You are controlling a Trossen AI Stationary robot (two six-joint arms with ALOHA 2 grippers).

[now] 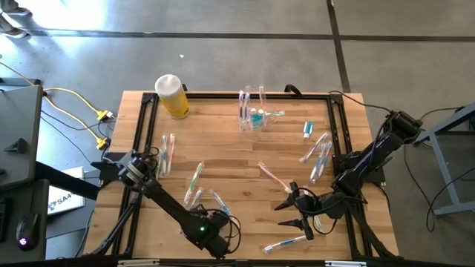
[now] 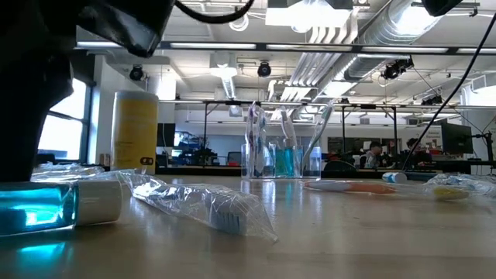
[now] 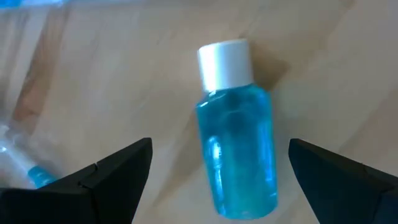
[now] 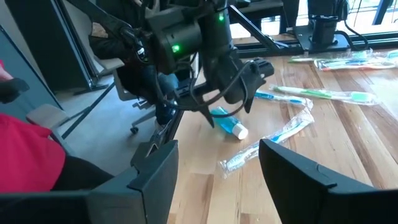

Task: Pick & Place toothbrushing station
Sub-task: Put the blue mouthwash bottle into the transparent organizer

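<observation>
Hovering low at the worktop's (image 1: 245,159) near edge, the left gripper (image 3: 214,177) has its jaws spread either side of a teal tube (image 3: 235,134) lying flat, white cap pointing away; the high view hides this tube under the wrist. Wrapped toothbrushes (image 1: 194,182) lie scattered across the wood. The clear cup (image 1: 253,111), brushes standing in it, sits at the far edge beside the yellow container (image 1: 173,95). Right gripper (image 1: 298,211) waits near the front right, jaws spread, empty.
</observation>
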